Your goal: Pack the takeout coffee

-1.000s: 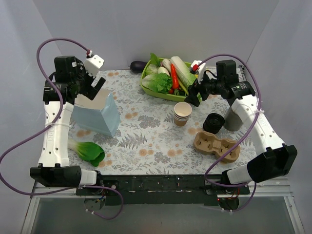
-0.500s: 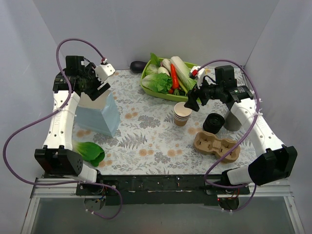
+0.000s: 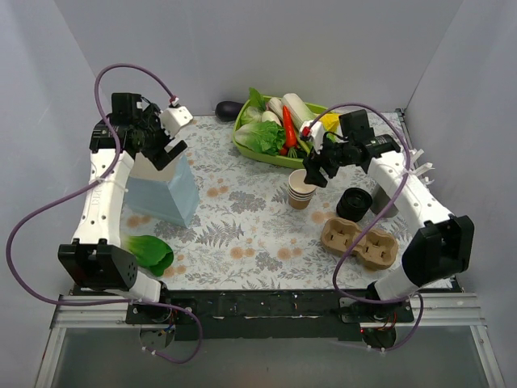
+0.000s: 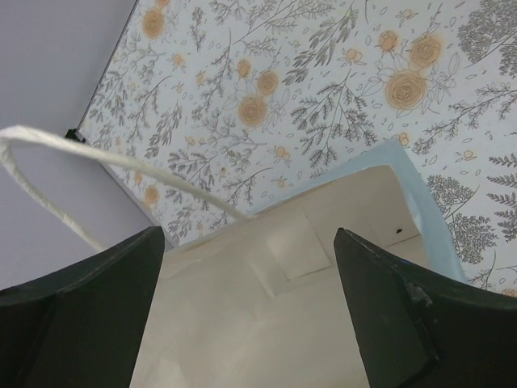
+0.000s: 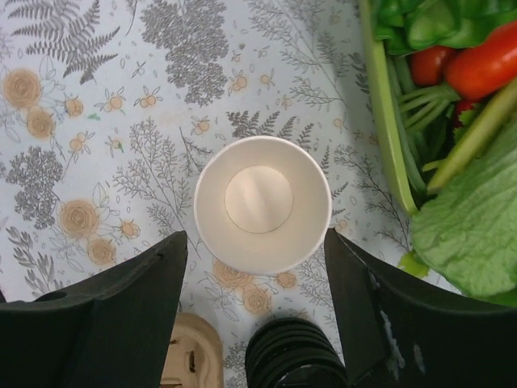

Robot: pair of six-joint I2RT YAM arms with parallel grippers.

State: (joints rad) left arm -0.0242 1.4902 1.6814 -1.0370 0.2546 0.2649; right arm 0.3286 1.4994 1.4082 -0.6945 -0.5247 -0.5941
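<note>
No lidded takeout coffee shows in any view. A stack of tan paper cups with no lid (image 3: 302,188) stands mid-table; the right wrist view looks straight down into the top one's white inside (image 5: 262,202). My right gripper (image 3: 319,170) (image 5: 254,238) is open and hovers just above this stack, one finger on each side, touching nothing. A stack of black lids (image 3: 354,204) (image 5: 295,356) sits right of the cups. The blue paper bag (image 3: 166,190) stands open at the left. My left gripper (image 3: 161,149) (image 4: 246,234) is open and empty over the bag's mouth (image 4: 420,210).
A green tray (image 3: 279,158) (image 5: 388,121) of vegetables lies at the back. A brown cup carrier (image 3: 359,241) (image 5: 192,356) lies front right. A bok choy (image 3: 149,250) lies front left, an eggplant (image 3: 228,107) at the back. A grey cylinder (image 3: 380,200) is partly hidden behind my right arm.
My right gripper has moved down and now sits over the lidless cups. My left arm swung right over the bag's mouth.
</note>
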